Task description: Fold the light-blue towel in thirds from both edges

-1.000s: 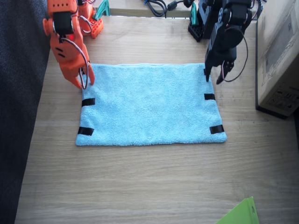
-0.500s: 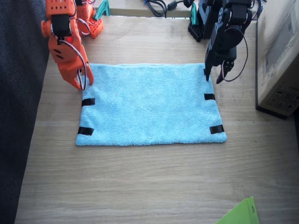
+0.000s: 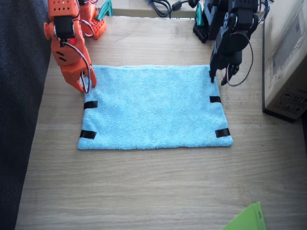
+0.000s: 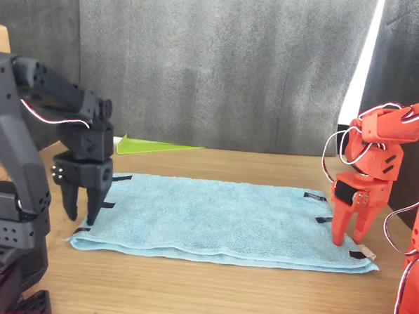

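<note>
The light-blue towel [image 3: 154, 107] lies flat on the table [image 3: 144, 187]; the orange right tool [image 3: 84, 82] and black left tool [image 3: 221, 76] hover over its far corners.

A light wooden table [image 3: 144, 191] stands before a dark grey curtain [image 4: 221, 66] (daylight slips through at one edge); cardboard box [image 3: 288, 57] alongside.
</note>
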